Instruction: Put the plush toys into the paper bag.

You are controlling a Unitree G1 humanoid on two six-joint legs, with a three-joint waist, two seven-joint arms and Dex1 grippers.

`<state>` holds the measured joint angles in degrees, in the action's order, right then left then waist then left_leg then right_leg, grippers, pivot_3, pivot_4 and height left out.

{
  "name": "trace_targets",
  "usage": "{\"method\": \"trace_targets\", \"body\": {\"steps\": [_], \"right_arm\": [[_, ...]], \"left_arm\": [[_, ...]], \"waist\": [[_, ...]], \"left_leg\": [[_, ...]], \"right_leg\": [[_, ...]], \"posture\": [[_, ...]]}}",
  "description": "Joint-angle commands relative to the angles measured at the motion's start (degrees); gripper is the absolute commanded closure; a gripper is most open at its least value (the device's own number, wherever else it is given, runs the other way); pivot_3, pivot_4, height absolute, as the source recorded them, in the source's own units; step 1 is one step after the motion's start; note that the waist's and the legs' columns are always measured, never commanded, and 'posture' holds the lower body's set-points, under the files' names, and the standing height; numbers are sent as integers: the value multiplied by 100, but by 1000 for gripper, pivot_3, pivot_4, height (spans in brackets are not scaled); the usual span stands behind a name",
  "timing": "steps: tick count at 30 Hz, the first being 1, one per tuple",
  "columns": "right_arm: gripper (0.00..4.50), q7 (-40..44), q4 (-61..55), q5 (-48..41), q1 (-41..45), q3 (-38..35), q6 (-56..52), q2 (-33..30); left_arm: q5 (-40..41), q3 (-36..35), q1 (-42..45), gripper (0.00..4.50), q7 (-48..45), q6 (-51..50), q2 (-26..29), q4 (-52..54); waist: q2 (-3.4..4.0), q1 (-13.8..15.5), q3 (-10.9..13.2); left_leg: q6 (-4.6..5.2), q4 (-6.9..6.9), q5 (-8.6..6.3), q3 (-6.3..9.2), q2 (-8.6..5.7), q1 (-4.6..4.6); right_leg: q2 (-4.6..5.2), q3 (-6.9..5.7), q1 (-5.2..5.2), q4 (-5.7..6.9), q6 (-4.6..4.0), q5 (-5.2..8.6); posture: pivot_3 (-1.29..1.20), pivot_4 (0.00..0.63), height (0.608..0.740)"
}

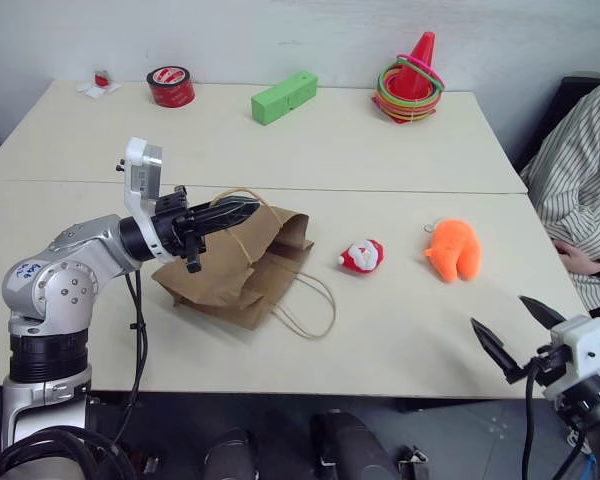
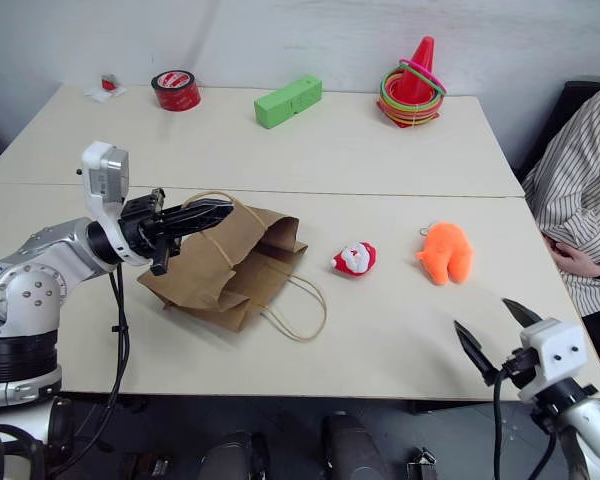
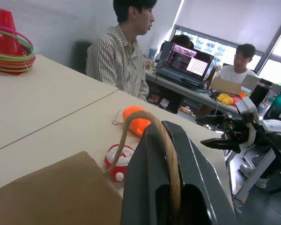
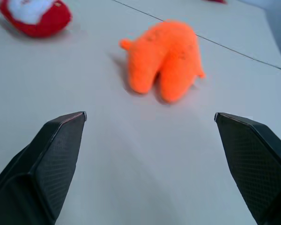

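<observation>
The brown paper bag (image 1: 230, 270) lies flat on the table, left of centre. My left gripper (image 1: 242, 210) is shut on one of its beige cord handles (image 3: 171, 159) and holds that loop just above the bag. To the bag's right on the tabletop lies the small red-and-white plush toy (image 1: 363, 257), and the orange plush toy (image 1: 453, 248) lies farther right. My right gripper (image 1: 500, 312) is open and holds nothing. It hovers near the table's front right edge, pointing at the orange toy (image 4: 166, 51) from a short way off.
Along the far side of the table stand an orange-red cone with rings (image 1: 412, 80), a green block (image 1: 283, 97) and a red tape roll (image 1: 170, 87). A person in a striped shirt (image 1: 580, 170) sits at the table's right edge.
</observation>
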<state>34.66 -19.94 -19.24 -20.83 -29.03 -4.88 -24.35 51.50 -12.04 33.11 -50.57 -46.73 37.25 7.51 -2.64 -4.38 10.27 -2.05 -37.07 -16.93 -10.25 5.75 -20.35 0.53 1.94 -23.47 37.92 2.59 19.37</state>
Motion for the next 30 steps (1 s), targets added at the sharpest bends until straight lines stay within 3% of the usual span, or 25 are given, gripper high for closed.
{"method": "trace_targets", "body": {"steps": [1, 5, 9, 12, 14, 18, 23, 25, 27, 30], "right_arm": [[9, -618, -481, 15, 720, 301, -827, -197], [9, -950, -107, 227, 2119, 1009, -2230, -697], [9, -1061, 1640, 888, 3913, 2003, -2637, -853], [601, -1112, 2661, 1195, 4641, 2316, -2374, -783], [1227, -1185, 3218, 1420, 4968, 2508, -2457, -819], [2556, -1217, 3563, 1617, 5204, 2563, -2515, -917], [4072, -673, 3153, 1531, 4867, 2506, -2146, -1275], [4371, 243, 2714, 974, 4662, 2388, -1641, -1398], [4387, 1432, 2132, 265, 4497, 2335, -1078, -1494], [4389, 2315, 1263, -498, 4577, 2431, -1184, -1487]], "left_arm": [[-56, 21, 157, 4500, -67, 107, -2, 28], [-144, 82, 200, 4500, -63, 134, 10, 48], [-212, 81, 137, 4500, -50, 164, 52, 166], [-190, 31, 116, 4500, 6, 133, 67, 271], [-189, -11, 80, 4500, 37, 119, 104, 341], [-130, -114, 12, 4500, 96, 65, 185, 457], [-87, -177, -45, 4500, 104, 37, 247, 515], [-37, -209, -27, 4500, 53, -11, 282, 502], [68, -261, 23, 4500, -25, -107, 334, 457], [254, -336, 96, 4500, -149, -291, 426, 379]], "waist": [[4, -74, 2], [11, -38, 7], [24, -80, 17], [29, -36, 20], [33, -29, 22], [30, -41, 20], [30, -23, 20], [30, 3, 20], [34, -2, 23], [75, -77, 52]], "left_leg": [[-2, 1, 1, 0, -2, 2], [6, 8, 11, 25, -15, 7], [8, 0, 5, 15, -13, -14], [4, 7, 9, 19, -11, -16], [0, 9, 6, 25, -10, -26], [5, 3, -7, 19, -10, -33], [8, -12, -7, 22, -13, -24], [10, -11, -5, 27, -17, -21], [11, -9, -5, 27, -17, -22], [9, -6, -5, 23, -15, -23]], "right_leg": [[2, 4, 1, 0, 2, -5], [-5, 9, -3, 0, -9, -27], [-7, 13, -23, -1, -5, -30], [-14, 12, -30, -2, -8, -17], [-14, 12, -37, -1, -1, -2], [-7, 13, -38, -10, 7, 2], [-6, 12, -22, -4, 16, -3], [-5, 11, -18, -4, 18, -4], [-7, 11, -17, -5, 20, -6], [-11, 14, -20, -5, 22, -7]], "posture": [[0, 150, 740], [0, 150, 740], [0, 150, 740], [0, 150, 740], [0, 150, 740], [0, 150, 740], [0, 150, 740], [0, 150, 740], [0, 150, 740], [0, 150, 740]]}}
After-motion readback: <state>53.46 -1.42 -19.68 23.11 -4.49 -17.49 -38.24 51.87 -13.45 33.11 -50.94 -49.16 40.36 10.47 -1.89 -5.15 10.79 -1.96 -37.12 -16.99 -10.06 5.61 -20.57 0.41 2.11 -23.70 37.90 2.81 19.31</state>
